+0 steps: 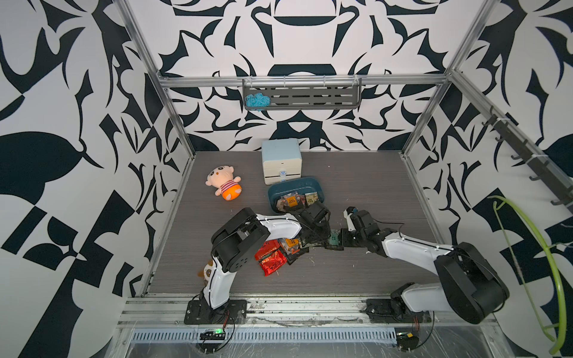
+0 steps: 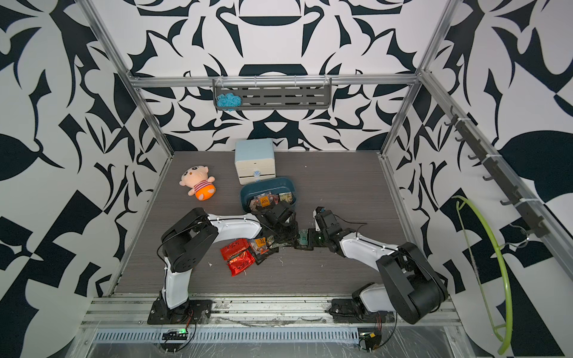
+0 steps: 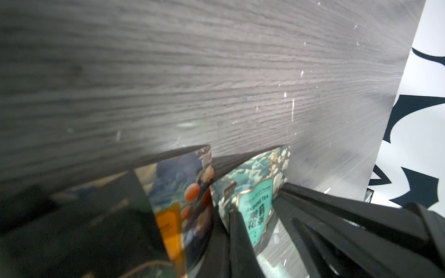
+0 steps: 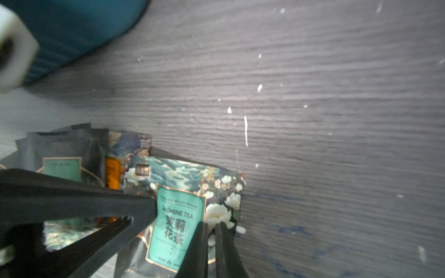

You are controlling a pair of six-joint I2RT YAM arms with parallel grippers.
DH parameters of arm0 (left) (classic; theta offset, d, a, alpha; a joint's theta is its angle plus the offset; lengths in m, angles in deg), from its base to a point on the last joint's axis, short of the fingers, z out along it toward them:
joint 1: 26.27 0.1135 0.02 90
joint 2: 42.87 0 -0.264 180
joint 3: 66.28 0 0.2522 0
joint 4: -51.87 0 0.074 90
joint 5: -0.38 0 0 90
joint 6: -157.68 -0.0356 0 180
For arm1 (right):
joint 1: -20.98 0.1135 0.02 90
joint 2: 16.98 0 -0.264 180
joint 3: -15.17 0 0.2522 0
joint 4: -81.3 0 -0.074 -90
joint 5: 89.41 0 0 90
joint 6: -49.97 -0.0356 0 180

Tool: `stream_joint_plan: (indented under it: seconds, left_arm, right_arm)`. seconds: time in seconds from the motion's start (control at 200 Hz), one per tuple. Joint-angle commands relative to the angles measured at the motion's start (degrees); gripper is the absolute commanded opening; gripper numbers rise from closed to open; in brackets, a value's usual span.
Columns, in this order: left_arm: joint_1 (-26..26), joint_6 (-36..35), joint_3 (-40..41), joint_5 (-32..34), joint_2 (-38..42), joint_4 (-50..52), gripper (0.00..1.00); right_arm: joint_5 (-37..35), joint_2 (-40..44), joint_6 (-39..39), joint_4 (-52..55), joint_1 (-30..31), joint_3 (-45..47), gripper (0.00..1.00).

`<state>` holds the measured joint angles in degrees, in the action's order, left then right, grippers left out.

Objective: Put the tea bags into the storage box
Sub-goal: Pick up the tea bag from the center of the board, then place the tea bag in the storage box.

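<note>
"So where's the jasmine bag [image 4: 178, 209]?"

"Just on the arm-base side of the box [image 1: 288, 186], between both grippers, and it looks tipped up on edge. The right gripper [image 4: 212, 226] is pinched on one corner. The left gripper [image 4: 144, 211] is clenched tight at the opposite edge, though I can't tell if it really bites the foil."

"And the other tea bags [image 1: 273, 257]?"

"Several lie in the box. The pile, with the red foil ones, sits farther out on that same side."

"Any advice for this step?"

"Let only one gripper carry it. Check the left's bite first, then ease the right off without tugging sideways, or the bag may slip or tear. After that, lift clear of the box rim, move over its bare far end and let go low."
</note>
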<state>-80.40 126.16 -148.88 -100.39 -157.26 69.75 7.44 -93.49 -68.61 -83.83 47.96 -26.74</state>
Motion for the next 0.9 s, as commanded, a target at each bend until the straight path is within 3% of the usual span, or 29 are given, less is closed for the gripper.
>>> stream_joint_plan:
  seconds: [0.0,0.105,0.315,0.585,0.895]
  left_arm:
    - [-0.36,-1.29,0.96,-0.4,4.23,2.9,0.0]
    - [-0.36,-2.55,1.08,0.23,8.93,4.73,0.0]
    - [-0.39,-6.97,-1.92,2.74,16.57,12.24,0.0]
    - [1.97,-14.54,-8.62,8.83,20.88,22.54,0.0]
    - [13.67,-18.06,-10.5,9.22,21.47,24.31,0.0]
  right_arm:
    - [-3.22,5.39,-0.6,-1.38,-0.01,1.69,0.13]
    - [-6.34,11.82,-1.34,-2.72,-0.02,4.59,0.17]
    - [-11.34,23.7,-2.69,-4.17,0.0,9.68,0.38]
    - [-16.32,34.12,-3.59,-3.39,0.0,13.54,0.41]
    - [-15.49,32.38,-3.3,-3.66,0.0,13.11,0.41]
